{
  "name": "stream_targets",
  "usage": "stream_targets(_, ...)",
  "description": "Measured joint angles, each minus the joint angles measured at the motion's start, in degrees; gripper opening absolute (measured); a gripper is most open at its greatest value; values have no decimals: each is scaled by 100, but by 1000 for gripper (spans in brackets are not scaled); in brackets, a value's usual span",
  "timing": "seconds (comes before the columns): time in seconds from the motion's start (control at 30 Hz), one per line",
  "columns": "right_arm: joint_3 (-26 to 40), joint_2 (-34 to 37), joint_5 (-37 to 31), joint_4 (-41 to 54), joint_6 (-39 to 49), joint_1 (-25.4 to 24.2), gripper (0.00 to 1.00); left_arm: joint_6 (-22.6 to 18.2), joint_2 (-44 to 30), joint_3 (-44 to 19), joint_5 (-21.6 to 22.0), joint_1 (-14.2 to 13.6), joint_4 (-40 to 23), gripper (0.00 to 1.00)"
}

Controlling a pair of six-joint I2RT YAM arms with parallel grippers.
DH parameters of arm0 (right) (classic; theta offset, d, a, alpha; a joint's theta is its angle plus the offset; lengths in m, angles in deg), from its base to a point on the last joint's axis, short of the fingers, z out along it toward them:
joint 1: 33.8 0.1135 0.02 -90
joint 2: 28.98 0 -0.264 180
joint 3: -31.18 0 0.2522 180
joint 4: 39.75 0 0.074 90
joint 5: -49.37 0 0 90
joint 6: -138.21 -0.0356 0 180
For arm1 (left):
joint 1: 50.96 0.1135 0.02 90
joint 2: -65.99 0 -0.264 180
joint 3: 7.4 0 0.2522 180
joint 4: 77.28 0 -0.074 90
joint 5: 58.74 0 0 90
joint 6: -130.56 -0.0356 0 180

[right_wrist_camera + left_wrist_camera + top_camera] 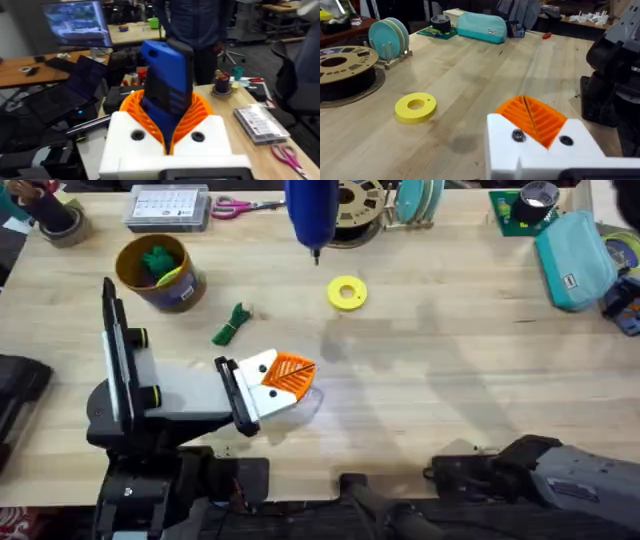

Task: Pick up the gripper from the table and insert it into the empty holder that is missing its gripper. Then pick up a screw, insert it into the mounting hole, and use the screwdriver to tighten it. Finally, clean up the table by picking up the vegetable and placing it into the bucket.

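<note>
My right gripper (167,112) is shut on the blue screwdriver (167,85), held between its orange ribbed pads. From overhead the screwdriver (311,210) hangs high over the table's far middle, thin tip down. My left gripper (290,372) lies low over the table's near left, its white fingers and orange pads pressed together, shut with nothing between them (530,112). The small dark-green vegetable (232,325) lies on the wood just beyond it. The mustard bucket (185,288) stands at the left, a bigger green bundle inside. The gripper finger is in its holder on my left arm, with the screw in its mounting hole.
A yellow ring (346,292) lies mid-table (415,106). Along the far edge are a filament spool (362,210), teal plates in a rack (415,200), scissors (235,207) and a clear box (168,207). A teal pouch (575,260) sits at the far right.
</note>
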Motion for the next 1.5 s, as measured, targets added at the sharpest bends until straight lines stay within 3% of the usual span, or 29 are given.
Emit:
stream_targets(0.57,-997,1,565,-1948,-760,92,23,0,0,0,1,0,0,4)
stream_targets(1.17,-1174,0,737,-2315,-799,508,23,0,2,0,2,0,0,4)
stream_targets(1.5,-1259,0,985,-2332,-325,959,23,0,2,0,2,0,0,4)
